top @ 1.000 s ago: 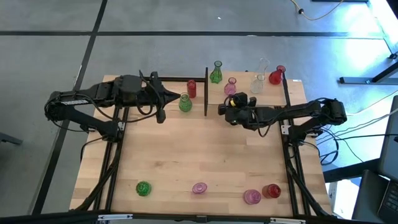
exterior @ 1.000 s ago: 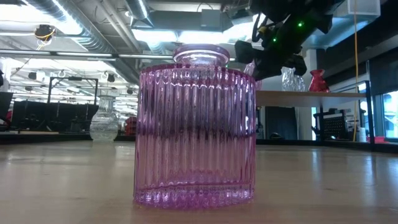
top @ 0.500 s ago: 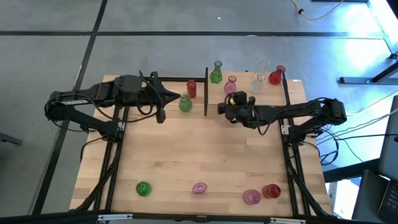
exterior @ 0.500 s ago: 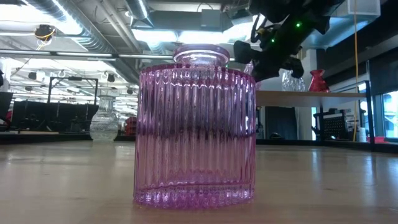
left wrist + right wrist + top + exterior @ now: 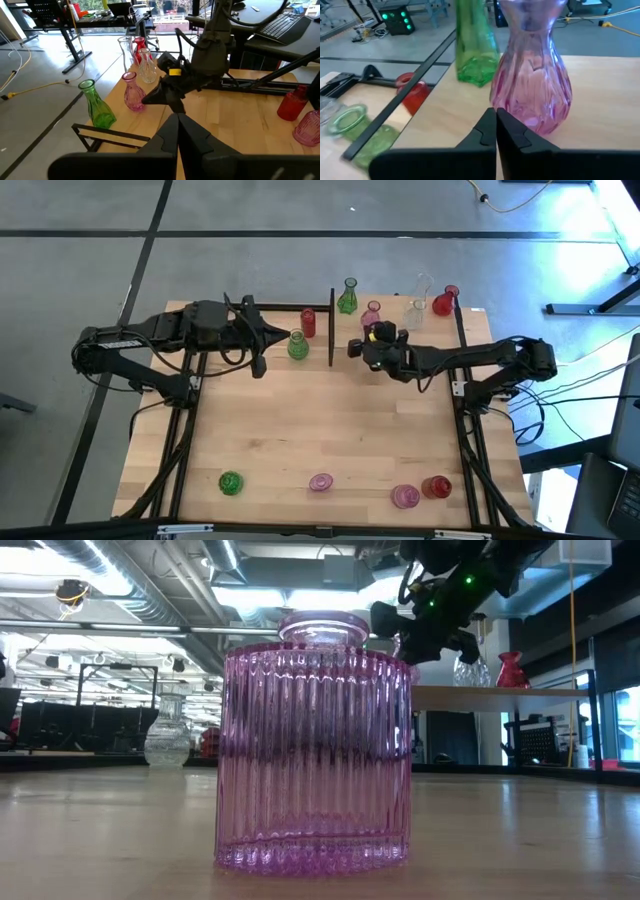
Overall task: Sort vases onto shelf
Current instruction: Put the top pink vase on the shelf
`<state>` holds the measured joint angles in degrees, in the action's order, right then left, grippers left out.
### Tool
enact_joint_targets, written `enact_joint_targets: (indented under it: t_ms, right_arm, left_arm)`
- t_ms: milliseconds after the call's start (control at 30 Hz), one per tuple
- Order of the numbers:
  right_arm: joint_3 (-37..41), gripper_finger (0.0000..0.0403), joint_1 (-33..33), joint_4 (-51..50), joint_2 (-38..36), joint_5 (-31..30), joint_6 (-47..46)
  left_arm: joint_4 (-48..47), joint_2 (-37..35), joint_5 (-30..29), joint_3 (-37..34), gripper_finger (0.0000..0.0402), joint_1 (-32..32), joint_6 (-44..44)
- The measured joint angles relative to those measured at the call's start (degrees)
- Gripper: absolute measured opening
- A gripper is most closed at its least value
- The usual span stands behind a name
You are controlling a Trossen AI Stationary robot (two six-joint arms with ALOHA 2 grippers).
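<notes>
Right gripper (image 5: 356,347) clenched on nothing, fingers pressed together, hovering over the shelf (image 5: 400,330) at the far edge of the tabletop (image 5: 320,430), tips touching a pink vase (image 5: 372,315) with a flared neck. Just beyond that vase, a tall green vase (image 5: 347,297) near the shelf's far edge. Toward the far right corner of the shelf, a clear vase (image 5: 414,313), a second clear one (image 5: 424,284) behind it and a red vase (image 5: 444,302). Left gripper (image 5: 262,367) also clenched and empty, parked near the far left part of the tabletop beside a round green vase (image 5: 298,345) and a red cylinder vase (image 5: 308,323). Along the near edge: a green vase (image 5: 231,482), a pink vase (image 5: 320,481), a ribbed pink jar (image 5: 404,496) and a red vase (image 5: 436,486) touching or almost touching it
</notes>
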<state>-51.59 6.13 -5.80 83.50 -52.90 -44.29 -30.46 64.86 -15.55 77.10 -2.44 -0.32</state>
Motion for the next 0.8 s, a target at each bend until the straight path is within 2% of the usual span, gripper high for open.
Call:
enact_joint_targets:
  t_ms: [800]
  right_arm:
    - [0.0,0.0000,4.2,-0.1,0.0,1.0,2.8]
  left_arm:
    - [-0.4,0.0,0.0,0.0,0.0000,0.8,0.6]
